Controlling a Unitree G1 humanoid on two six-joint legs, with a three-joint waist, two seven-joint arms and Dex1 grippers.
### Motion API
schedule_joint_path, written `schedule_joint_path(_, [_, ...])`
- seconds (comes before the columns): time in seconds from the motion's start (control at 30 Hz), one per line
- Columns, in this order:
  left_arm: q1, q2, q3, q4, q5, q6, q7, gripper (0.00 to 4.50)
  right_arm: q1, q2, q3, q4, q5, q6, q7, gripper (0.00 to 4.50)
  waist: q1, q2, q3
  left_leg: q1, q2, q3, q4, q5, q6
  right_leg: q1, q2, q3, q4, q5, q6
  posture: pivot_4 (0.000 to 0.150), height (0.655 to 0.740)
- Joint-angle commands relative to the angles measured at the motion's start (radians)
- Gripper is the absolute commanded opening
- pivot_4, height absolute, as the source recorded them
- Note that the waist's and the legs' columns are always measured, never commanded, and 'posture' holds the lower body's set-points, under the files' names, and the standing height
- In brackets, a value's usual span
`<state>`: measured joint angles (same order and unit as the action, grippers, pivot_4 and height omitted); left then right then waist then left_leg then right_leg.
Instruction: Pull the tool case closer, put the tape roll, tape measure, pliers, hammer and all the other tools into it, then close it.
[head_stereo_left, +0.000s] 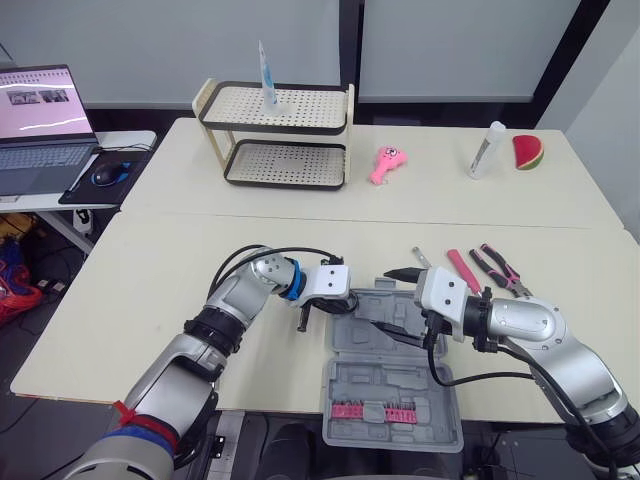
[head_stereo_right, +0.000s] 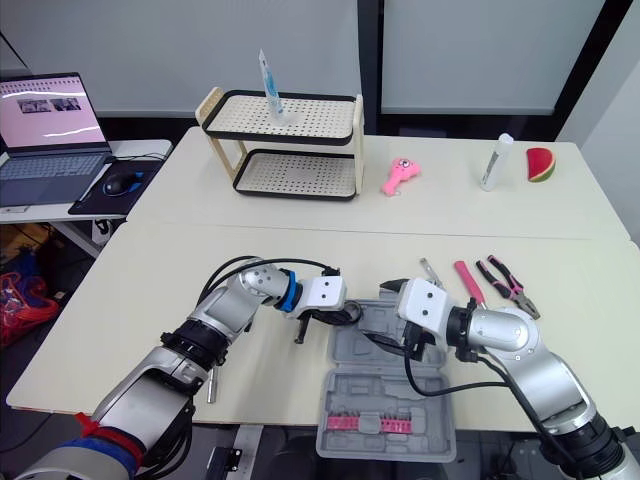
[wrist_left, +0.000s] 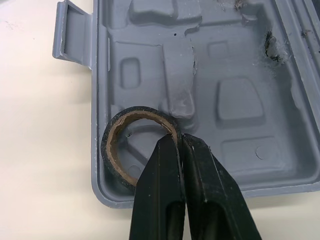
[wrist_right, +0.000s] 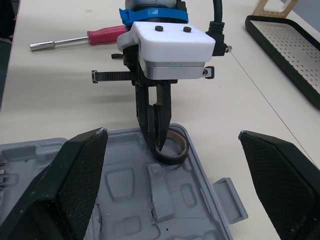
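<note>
The grey tool case (head_stereo_left: 352, 380) lies open at the table's near edge, lid part toward me. My left gripper (head_stereo_left: 303, 320) is shut on the rim of the black tape roll (wrist_left: 111, 145), holding it flat in the left far corner of the case's moulded tray (wrist_left: 240, 100). The right wrist view shows the same pinch on the tape roll (wrist_right: 176, 150) from the other side. My right gripper (head_stereo_left: 400, 305) hangs open over the tray's right part, fingers spread wide, nothing between them. Pliers (head_stereo_left: 500, 270) and a red-handled screwdriver (head_stereo_left: 462, 270) lie right of the case.
A small metal tool (head_stereo_left: 420, 258) lies by the screwdriver. Another red-handled driver (wrist_right: 100, 37) rests on the table behind my left arm. Red bits (head_stereo_left: 385, 410) sit in the lid. At the back are a two-tier rack (head_stereo_left: 280, 130), pink toy (head_stereo_left: 385, 163), white bottle (head_stereo_left: 485, 150) and laptop (head_stereo_left: 40, 130).
</note>
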<state>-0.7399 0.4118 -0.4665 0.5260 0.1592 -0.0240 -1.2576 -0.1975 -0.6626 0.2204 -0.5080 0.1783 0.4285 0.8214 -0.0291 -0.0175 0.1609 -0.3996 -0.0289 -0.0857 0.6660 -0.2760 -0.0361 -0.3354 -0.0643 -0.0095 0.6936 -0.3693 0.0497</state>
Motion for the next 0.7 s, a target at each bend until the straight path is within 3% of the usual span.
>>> schedule_joint_path(0.03, [-0.007, -0.003, 0.007, -0.004, -0.004, -0.018, -0.001, 0.51, -0.003, 0.000, -0.005, -0.033, 0.001, -0.011, -0.001, 4.50, 0.000, 0.000, 0.000, 0.000, 0.000, 0.000, 0.000, 0.000, 0.000, 0.000, 0.000, 0.000, 0.000, 0.000, 0.000, 0.150, 0.7400])
schedule_joint_path(0.17, [-0.010, -0.006, 0.013, -0.013, -0.012, -0.011, -0.002, 1.57, -0.002, 0.001, -0.008, -0.032, 0.001, -0.014, -0.001, 4.50, 0.000, 0.000, 0.000, 0.000, 0.000, 0.000, 0.000, 0.000, 0.000, 0.000, 0.000, 0.000, 0.000, 0.000, 0.000, 0.150, 0.7400])
schedule_joint_path(0.37, [-0.010, 0.002, 0.025, -0.029, -0.026, -0.031, -0.008, 1.57, -0.008, 0.002, -0.005, -0.026, -0.002, -0.018, 0.002, 4.50, 0.000, 0.000, 0.000, 0.000, 0.000, 0.000, 0.000, 0.000, 0.000, 0.000, 0.000, 0.000, 0.000, 0.000, 0.000, 0.150, 0.7400])
schedule_joint_path(0.7, [0.086, -0.073, 0.181, -0.029, -0.229, -0.086, 0.021, 1.57, 0.006, -0.009, -0.026, -0.036, 0.006, -0.014, 0.004, 4.50, 0.000, 0.000, 0.000, 0.000, 0.000, 0.000, 0.000, 0.000, 0.000, 0.000, 0.000, 0.000, 0.000, 0.000, 0.000, 0.150, 0.7400])
